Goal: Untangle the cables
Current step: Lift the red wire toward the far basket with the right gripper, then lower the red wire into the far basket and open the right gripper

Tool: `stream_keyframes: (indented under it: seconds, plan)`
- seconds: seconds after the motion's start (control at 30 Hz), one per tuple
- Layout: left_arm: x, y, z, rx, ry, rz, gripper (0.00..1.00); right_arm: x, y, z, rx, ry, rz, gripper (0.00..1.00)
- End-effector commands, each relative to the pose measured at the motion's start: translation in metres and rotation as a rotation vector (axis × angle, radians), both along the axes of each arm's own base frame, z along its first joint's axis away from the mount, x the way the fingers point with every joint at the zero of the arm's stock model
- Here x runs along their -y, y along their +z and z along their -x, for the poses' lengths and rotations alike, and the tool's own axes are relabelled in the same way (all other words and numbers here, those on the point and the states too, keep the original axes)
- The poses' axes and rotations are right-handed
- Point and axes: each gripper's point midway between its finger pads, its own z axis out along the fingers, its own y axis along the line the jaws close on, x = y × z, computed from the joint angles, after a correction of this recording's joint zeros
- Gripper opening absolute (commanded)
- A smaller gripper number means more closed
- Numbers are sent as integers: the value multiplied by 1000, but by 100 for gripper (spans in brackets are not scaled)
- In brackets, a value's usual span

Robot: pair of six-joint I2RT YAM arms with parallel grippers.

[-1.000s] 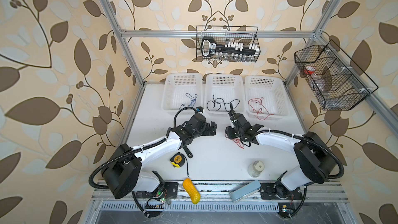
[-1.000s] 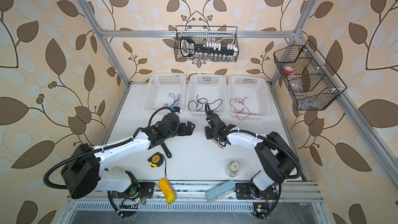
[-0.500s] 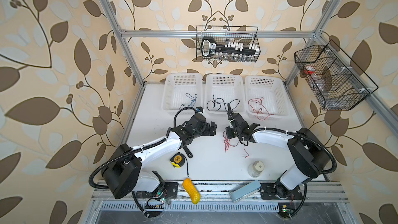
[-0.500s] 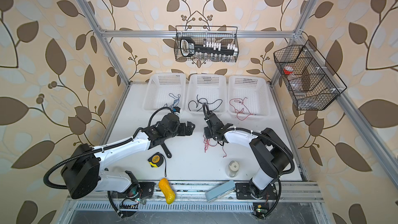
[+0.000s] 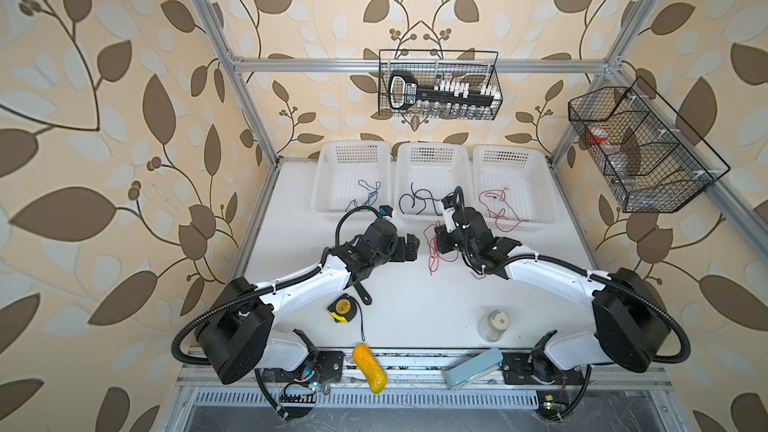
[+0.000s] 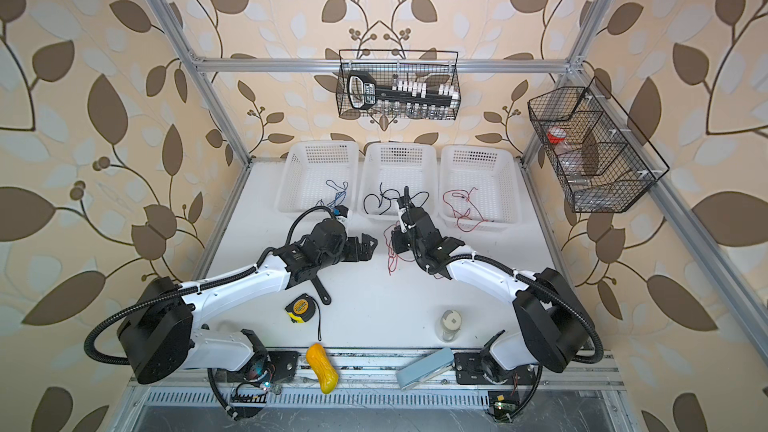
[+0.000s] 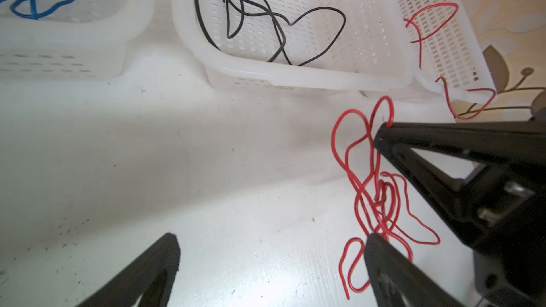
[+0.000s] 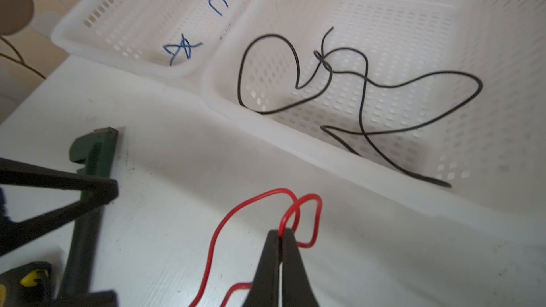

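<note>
A tangle of red cable (image 7: pixel 333 140) lies on the white table (image 5: pixel 415 305) in the middle of both top views, just below the row of three white baskets. The right gripper (image 8: pixel 280 233) is clenched on a loop of it, with the red strand pinched between its pressed-together tips and the rest of the knot trailing under it over the table. A second red cable (image 7: pixel 420 51) sits in the right basket (image 5: pixel 509 148), one stretch draped over its near rim. A black cable (image 8: pixel 240 84) is looped in the middle basket (image 5: pixel 432 146), and a blue cable (image 7: pixel 33 1) lies in the left basket (image 5: pixel 353 145). The left gripper (image 7: pixel 271 246) hangs just left of the red tangle, jaws spread wide and holding nothing. A yellow tape measure (image 5: pixel 341 308) sits on the table lower left of centre
</note>
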Motion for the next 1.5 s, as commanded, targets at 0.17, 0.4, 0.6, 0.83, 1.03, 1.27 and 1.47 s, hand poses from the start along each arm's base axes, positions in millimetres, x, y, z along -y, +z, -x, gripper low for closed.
stream_keyframes:
  seconds: [0.17,0.4,0.6,0.83,1.03,1.27,1.47]
  plan:
    - [20,51,3,133,-81,171,99,-14,39,11,181,118,-94,0]
    - [24,80,3,212,-94,258,99,-9,41,12,191,103,-80,0]
    - [32,76,1,179,-110,259,99,-6,73,16,251,96,-127,0]
    - [22,72,4,183,-83,239,99,26,112,-1,319,-58,-65,0]
    - [3,71,7,203,-30,195,99,83,144,-36,353,-264,-38,0]
    - [-17,73,10,229,28,147,99,160,169,-81,399,-481,-15,0]
    - [-34,74,11,247,80,96,99,213,155,-122,383,-625,-23,0]
